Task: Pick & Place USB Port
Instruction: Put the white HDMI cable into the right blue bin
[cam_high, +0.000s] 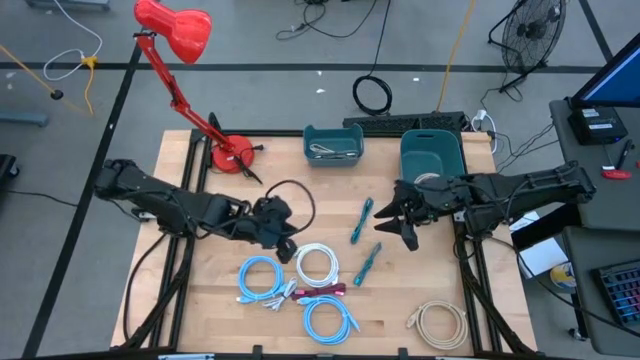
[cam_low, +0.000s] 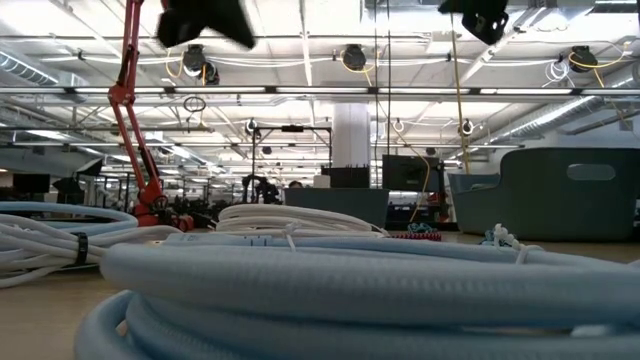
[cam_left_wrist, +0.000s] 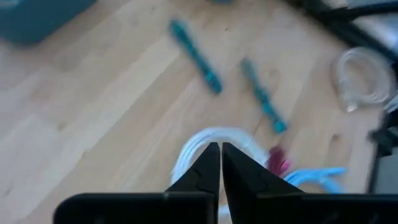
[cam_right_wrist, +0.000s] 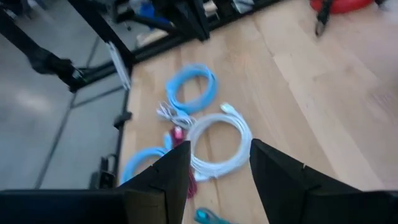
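Two teal stick-shaped USB pieces (cam_high: 361, 220) (cam_high: 367, 262) lie flat on the wooden table, also in the left wrist view (cam_left_wrist: 196, 55) (cam_left_wrist: 263, 96). My left gripper (cam_high: 287, 245) (cam_left_wrist: 220, 163) is shut on nothing and hovers over the white cable coil (cam_high: 317, 265) (cam_left_wrist: 186, 149), left of the teal pieces. My right gripper (cam_high: 393, 225) (cam_right_wrist: 217, 168) is open and hangs just right of the teal pieces, pointing toward the table's left. In the low view both grippers (cam_low: 205, 22) (cam_low: 485, 18) are well above the table.
Two blue cable coils (cam_high: 258, 278) (cam_high: 328, 320), a magenta connector (cam_high: 325, 292) and a beige coil (cam_high: 438, 322) lie toward the near edge. Two teal bins (cam_high: 333, 143) (cam_high: 432, 155) stand at the far edge. A red desk lamp (cam_high: 232, 155) stands far left.
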